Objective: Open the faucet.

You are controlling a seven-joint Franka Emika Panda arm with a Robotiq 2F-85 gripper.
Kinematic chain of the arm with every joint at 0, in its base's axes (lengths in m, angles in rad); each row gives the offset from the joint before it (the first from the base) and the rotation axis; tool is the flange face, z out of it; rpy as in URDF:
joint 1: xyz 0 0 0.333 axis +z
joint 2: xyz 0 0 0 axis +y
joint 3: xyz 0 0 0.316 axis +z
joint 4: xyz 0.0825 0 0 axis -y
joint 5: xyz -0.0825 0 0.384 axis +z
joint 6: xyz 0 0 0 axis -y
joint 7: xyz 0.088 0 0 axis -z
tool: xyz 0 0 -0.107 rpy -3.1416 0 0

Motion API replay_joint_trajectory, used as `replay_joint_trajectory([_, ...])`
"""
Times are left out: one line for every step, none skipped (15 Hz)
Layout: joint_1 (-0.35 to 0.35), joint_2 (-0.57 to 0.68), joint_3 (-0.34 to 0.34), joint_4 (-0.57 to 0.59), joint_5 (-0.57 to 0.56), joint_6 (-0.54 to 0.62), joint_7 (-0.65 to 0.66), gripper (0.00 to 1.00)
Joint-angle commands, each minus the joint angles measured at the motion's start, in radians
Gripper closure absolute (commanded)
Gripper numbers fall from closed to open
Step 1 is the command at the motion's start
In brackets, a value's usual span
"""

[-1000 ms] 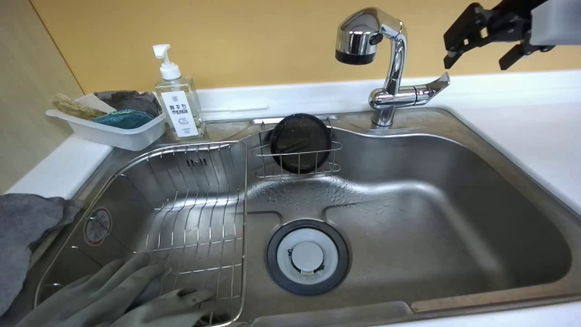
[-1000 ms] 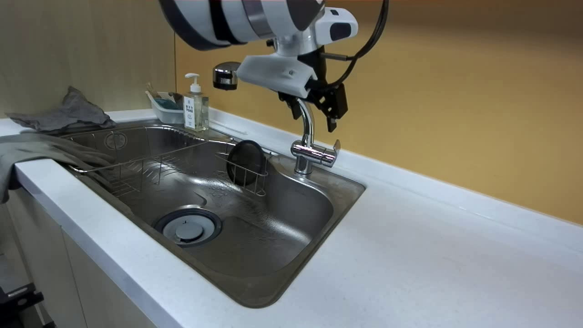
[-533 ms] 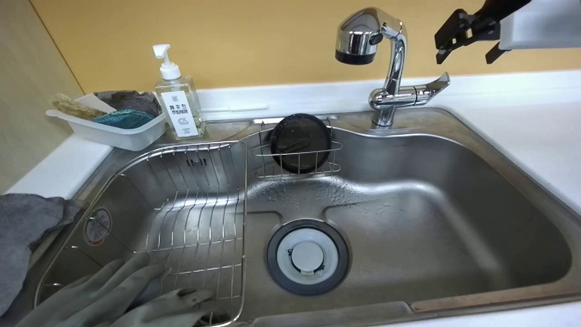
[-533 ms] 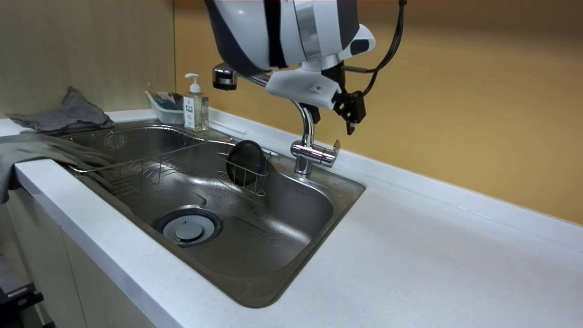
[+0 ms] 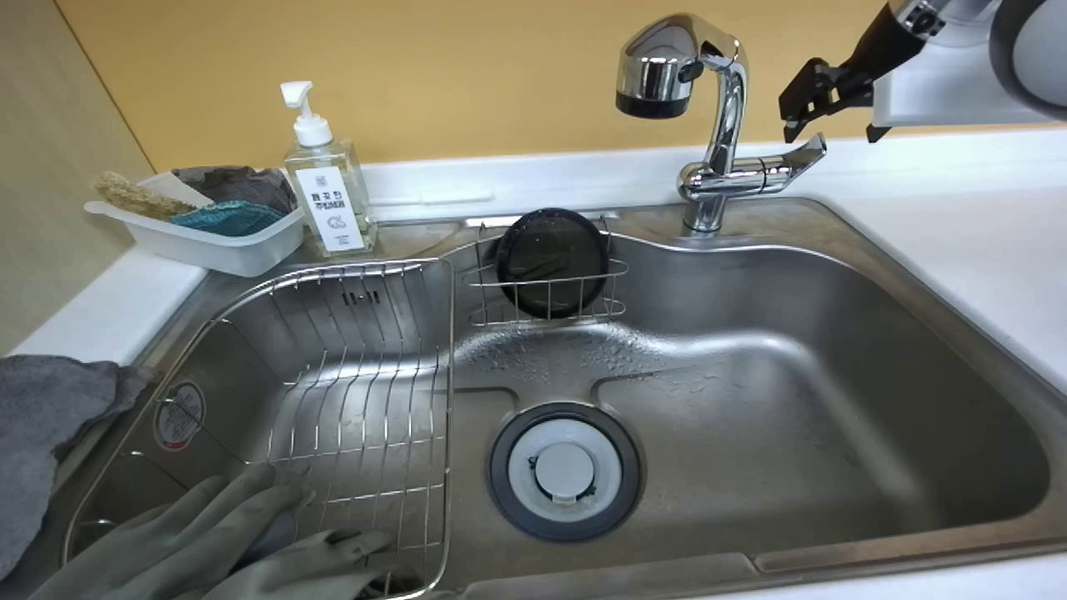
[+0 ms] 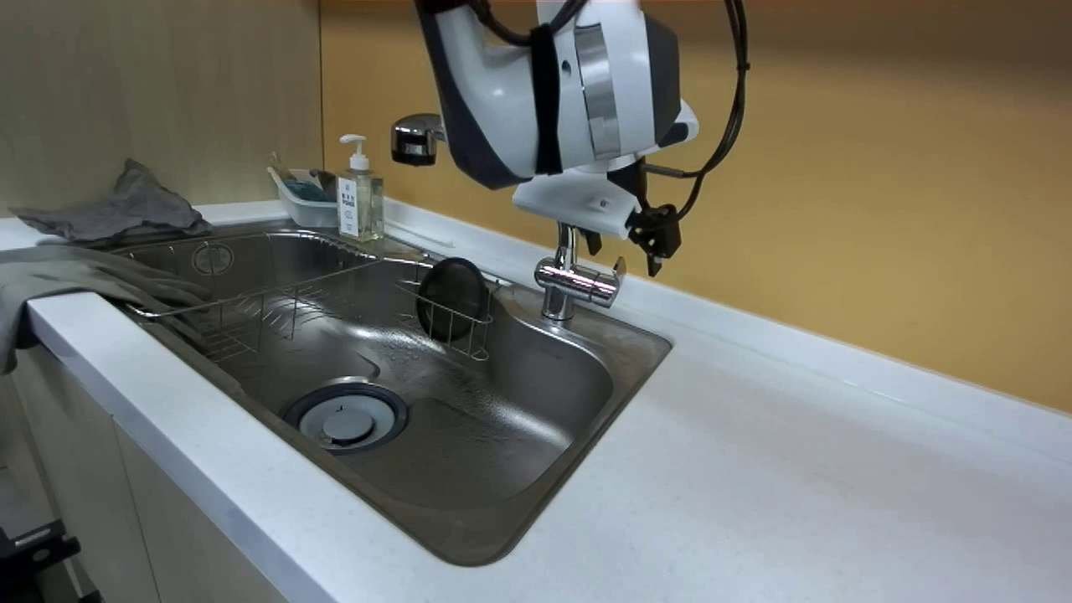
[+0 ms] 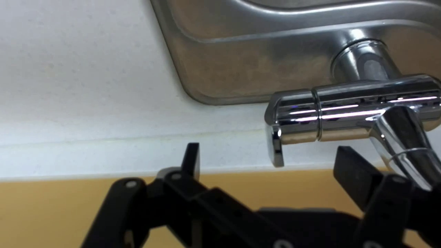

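The chrome faucet [image 5: 727, 125] stands on the sink's back rim. It also shows in the other views [image 6: 556, 278] [image 7: 348, 106]; the arm hides part of its neck in an exterior view. Its flat side lever [image 5: 807, 158] points outward and up, and in the wrist view the lever [image 7: 276, 146] juts down from the valve body's end. My gripper [image 5: 833, 133] is open and empty, just above the lever tip. In the wrist view the lever lies between the two wide-apart fingertips [image 7: 268, 151], with gaps on both sides. No contact shows.
The steel sink [image 5: 750, 433] holds a wire rack [image 5: 450, 350] at one side and a black lid [image 5: 552, 265] in a small basket. A soap bottle [image 5: 332, 196] and a white tub [image 5: 242, 242] are at the far side, and rubber gloves at the near side. The orange wall [image 6: 879, 209] stands close behind.
My open gripper has moved toward the faucet and come down over the lever, after rising slightly early on in one view. The faucet and lever have not moved.
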Motion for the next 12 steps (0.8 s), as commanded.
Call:
replay_joint_trajectory([0.042,0.039,-0.046,0.058,-0.032,-0.011,0.063,0.00])
replay_joint_trajectory([0.049,0.042,-0.058,0.061,-0.031,-0.009,0.066,0.00])
replay_joint_trajectory([0.055,0.042,-0.067,0.061,-0.030,-0.010,0.066,0.00])
replay_joint_trajectory([0.063,0.040,-0.081,0.061,-0.035,-0.012,0.067,0.00])
replay_joint_trajectory([0.066,0.037,-0.091,0.058,-0.034,-0.015,0.062,0.00])
replay_joint_trajectory([0.067,0.036,-0.098,0.055,-0.028,-0.014,0.058,0.00])
replay_joint_trajectory([0.069,0.034,-0.108,0.052,-0.025,-0.017,0.057,0.00])
replay_joint_trajectory([0.069,0.033,-0.115,0.050,-0.021,-0.018,0.055,0.00])
replay_joint_trajectory([0.071,0.032,-0.125,0.048,-0.022,-0.020,0.057,0.00])
replay_joint_trajectory([0.073,0.033,-0.134,0.048,-0.022,-0.021,0.058,0.00])
replay_joint_trajectory([0.076,0.034,-0.140,0.048,-0.023,-0.021,0.060,0.00])
replay_joint_trajectory([0.079,0.035,-0.144,0.049,-0.022,-0.020,0.062,0.00])
